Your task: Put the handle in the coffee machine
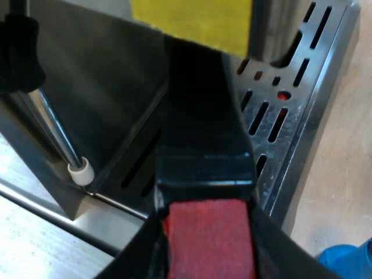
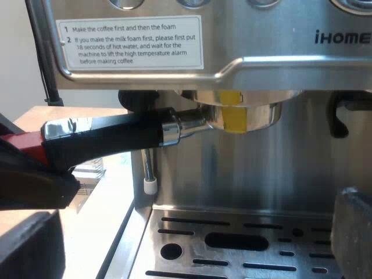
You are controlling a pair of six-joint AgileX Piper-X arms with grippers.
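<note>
The metal holder (image 2: 244, 116), marked with yellow tape, sits up against the brew head at the espresso machine's (image 2: 279, 52) front. Its dark handle (image 2: 110, 136) sticks out sideways and ends in red (image 1: 209, 238). My left gripper (image 1: 206, 244) is shut on that red end, one black finger (image 1: 136, 256) on each side; it shows from the other arm as a black shape (image 2: 32, 177) at the handle's tip. My right gripper (image 2: 189, 238) hangs open in front of the drip tray (image 2: 232, 244), low beneath the holder, with nothing between its fingers.
The steam wand (image 2: 150, 174) with a white tip hangs beside the holder, over the tray's edge. A slotted metal drip tray (image 1: 290, 110) lies beneath the handle. A blue object (image 1: 346, 261) rests on the wooden table beside the tray.
</note>
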